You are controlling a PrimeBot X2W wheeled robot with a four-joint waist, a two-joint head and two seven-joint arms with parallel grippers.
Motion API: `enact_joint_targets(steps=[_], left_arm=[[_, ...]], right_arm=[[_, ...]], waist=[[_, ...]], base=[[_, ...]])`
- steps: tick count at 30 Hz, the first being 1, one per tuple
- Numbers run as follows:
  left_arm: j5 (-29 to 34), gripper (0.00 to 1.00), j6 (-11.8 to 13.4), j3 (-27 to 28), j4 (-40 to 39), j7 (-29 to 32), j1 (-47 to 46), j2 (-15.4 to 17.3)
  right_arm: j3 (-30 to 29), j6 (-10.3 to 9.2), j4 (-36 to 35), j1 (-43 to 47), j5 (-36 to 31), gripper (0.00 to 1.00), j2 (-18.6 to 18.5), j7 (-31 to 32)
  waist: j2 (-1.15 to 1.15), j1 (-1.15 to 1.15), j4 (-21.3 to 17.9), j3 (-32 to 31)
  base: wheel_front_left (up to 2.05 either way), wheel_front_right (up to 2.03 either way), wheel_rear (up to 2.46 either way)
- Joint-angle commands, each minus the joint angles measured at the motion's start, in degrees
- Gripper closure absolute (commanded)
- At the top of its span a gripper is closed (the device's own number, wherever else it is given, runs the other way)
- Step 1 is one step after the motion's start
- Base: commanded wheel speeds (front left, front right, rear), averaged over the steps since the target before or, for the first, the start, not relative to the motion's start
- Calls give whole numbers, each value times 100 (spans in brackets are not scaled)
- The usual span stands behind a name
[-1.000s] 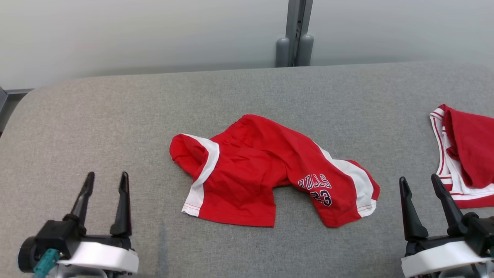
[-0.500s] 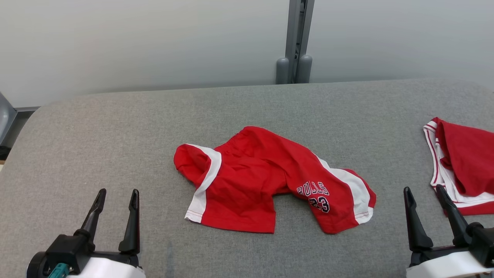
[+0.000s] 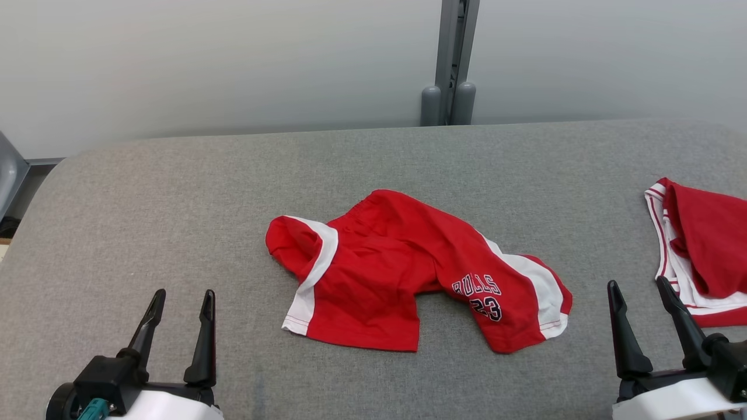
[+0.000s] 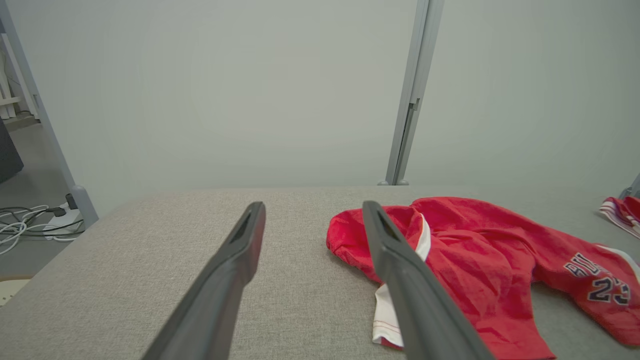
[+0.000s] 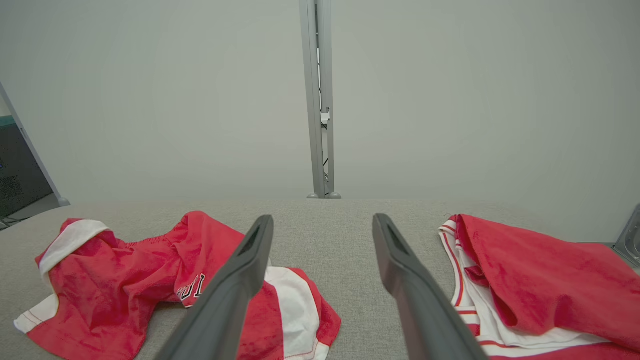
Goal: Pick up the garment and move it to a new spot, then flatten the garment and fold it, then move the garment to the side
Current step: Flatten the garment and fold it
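Note:
The garment, red shorts (image 3: 397, 274) with white side panels and "BULLS 23" on one leg, lies crumpled in the middle of the grey padded table (image 3: 175, 204). My left gripper (image 3: 184, 297) stands open at the near left, apart from the shorts, with nothing between its fingers. In the left wrist view the shorts (image 4: 475, 260) lie to the right of that gripper (image 4: 314, 207). My right gripper (image 3: 637, 284) is open at the near right, empty. In the right wrist view it (image 5: 323, 220) points at bare table between the shorts (image 5: 115, 280) and a second red garment.
A red and white jersey (image 3: 706, 245) lies bunched at the table's right edge, close beside my right gripper, also in the right wrist view (image 5: 540, 280). A grey post (image 3: 449, 58) stands behind the table against a pale wall. Cables (image 4: 30, 225) lie on the floor past the table's left end.
The head camera has shifted, so everything sits a little lower in view. The shorts keep the same shape and place on the table. Both grippers stay open.

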Motion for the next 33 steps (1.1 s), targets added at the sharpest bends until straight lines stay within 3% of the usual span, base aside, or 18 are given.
enact_joint_targets(steps=[1, 10, 19, 27, 33], left_arm=[[-14, 0, 28, 0, 15, -6, -47, 20], [21, 0, -29, -96, 36, 11, -303, 18], [83, 0, -163, -257, 153, -77, -947, -172], [154, 0, -315, -377, 339, -152, -1382, -375], [189, 0, -396, -322, 425, -192, -1563, -535]], right_arm=[[-4, 1, -23, 16, -13, 0, -11, 20], [311, 1, 129, -80, 11, 0, -109, 63], [2611, 0, 1198, -1068, 360, 0, -704, 213], [3947, 1, 2373, -1981, 701, 0, -1008, 218], [4908, 0, 3358, -2737, 1095, 0, -1184, 370]], waist=[[0, 0, 13, 12], [0, 0, 219, 113], [0, 0, 973, 492], [0, 0, 1492, 743], [0, 0, 1627, 953]], base=[[0, 0, 0], [0, 0, 0], [0, 0, 0], [0, 0, 0], [0, 0, 0]])
